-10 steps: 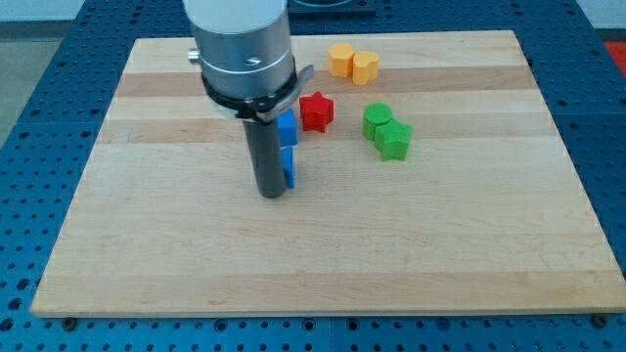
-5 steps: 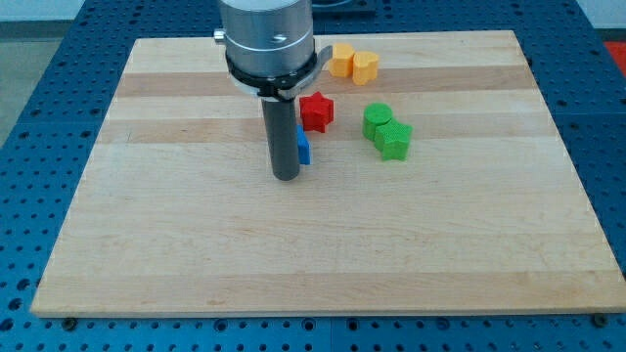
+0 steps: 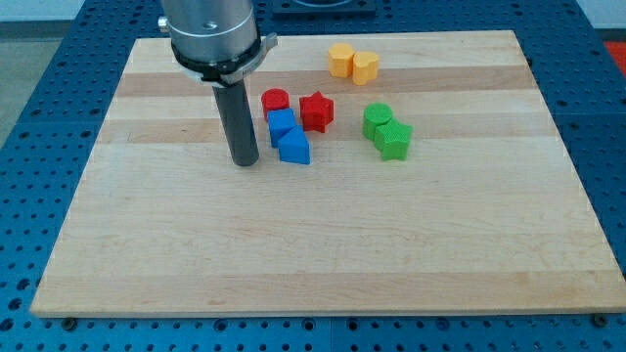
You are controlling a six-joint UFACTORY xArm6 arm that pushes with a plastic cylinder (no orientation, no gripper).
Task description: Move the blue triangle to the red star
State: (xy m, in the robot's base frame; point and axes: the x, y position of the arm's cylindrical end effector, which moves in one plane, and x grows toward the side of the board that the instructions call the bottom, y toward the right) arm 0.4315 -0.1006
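My tip (image 3: 245, 161), a bare dark rod holding nothing, stands just left of the blue plastic triangle (image 3: 293, 149); the red plastic star (image 3: 316, 111) lies near, up-right, calling for one short closing nudge.

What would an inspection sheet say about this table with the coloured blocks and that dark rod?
Surface: wooden board, on a blue perforated bench.
Job's things: blue triangle sits below-left of the red star, close but seemingly not touching.
Clutter: blue cube, red cylinder, two orange blocks, two green blocks.
Tip: my tip rests left of the blue triangle, with a gap.
Cables: nothing seen.
Surroundings: grey floor and something red seen beyond the bench.
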